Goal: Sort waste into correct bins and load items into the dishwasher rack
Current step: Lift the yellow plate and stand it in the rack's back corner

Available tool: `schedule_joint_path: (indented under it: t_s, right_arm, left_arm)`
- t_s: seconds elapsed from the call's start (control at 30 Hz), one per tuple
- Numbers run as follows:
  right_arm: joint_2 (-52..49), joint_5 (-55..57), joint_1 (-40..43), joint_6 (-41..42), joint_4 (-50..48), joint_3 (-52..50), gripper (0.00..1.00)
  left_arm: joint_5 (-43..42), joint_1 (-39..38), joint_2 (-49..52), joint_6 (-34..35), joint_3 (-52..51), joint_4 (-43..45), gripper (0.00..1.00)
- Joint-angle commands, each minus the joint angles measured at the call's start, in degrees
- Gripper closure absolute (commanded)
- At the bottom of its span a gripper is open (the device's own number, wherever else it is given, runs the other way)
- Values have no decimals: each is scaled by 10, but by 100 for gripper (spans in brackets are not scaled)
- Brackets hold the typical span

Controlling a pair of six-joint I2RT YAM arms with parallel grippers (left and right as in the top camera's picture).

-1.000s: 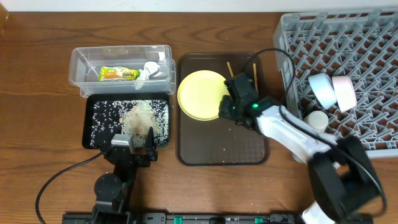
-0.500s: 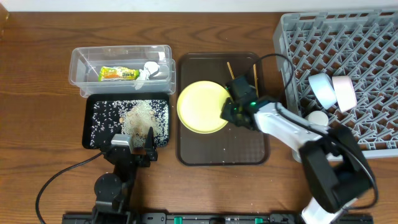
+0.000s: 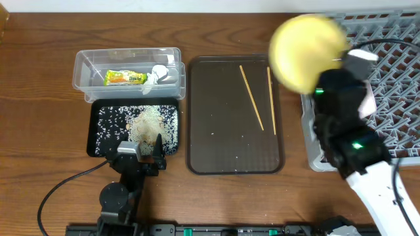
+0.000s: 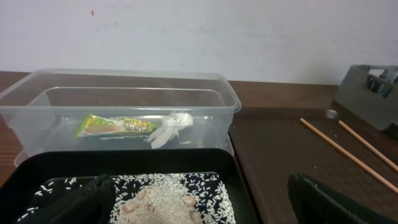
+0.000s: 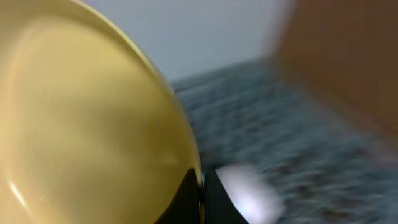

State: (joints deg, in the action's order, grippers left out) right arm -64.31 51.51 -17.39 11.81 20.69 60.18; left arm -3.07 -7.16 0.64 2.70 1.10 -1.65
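Plate (image 3: pixel 307 44), pale yellow, hung upper right over the dishwasher rack (image 3: pixel 394 39), rim pinched in my right gripper (image 5: pixel 202 196); left gripper (image 4: pixel 199 205) stood spread.

We count one yellow plate (image 3: pixel 307 49), and two chopsticks (image 3: pixel 251 97), there they are. One brown serving tray (image 3: pixel 216 144), one clear tub (image 3: pixel 128 51), one black tray (image 3: pixel 93 131). One snack wrapper (image 3: pixel 125 77), one white scrap (image 3: pixel 152 77), one grey rack (image 3: pixel 394 42). Rice grains (image 3: pixel 147 124): far too many for us to count.
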Motion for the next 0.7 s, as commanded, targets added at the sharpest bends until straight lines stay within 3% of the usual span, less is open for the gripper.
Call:
schedule_joint_path:
  t_s: [0.0,0.27,0.67]
  right_arm:
    - [-2,164,53,-143,-8,2,99]
    - [-57,163,209,-190,-46,1,99]
    - [-221,148,249,-495,-256,1,99]
  left_arm:
    - [-5,3,-3,-10,-9,-20,9]
    - [-5,3,-3,-10,-9,-20,9]
    - [-5,3,-3,-10,-9,-20,9]
